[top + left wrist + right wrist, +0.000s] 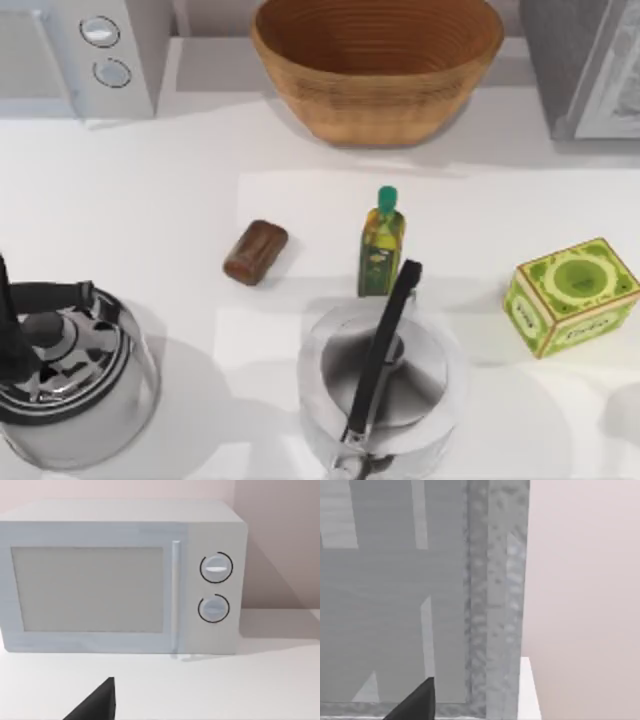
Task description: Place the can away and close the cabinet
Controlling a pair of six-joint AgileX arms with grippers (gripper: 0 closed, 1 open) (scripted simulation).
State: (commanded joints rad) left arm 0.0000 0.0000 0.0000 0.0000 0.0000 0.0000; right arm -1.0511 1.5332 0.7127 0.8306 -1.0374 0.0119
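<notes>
Steel kettle sits nearest; brown can, lying sideways, seems light, rigid, slick: grip its middle. Microwave stands ahead of left end effector, whose state I cannot tell.

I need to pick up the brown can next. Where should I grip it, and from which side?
Probably from straight above, gripping the brown can across its rounded sides at mid-length. It lies on its side, slanted on the table, so the grip should run across its long axis. The oil bottle stands apart on its right.
</notes>
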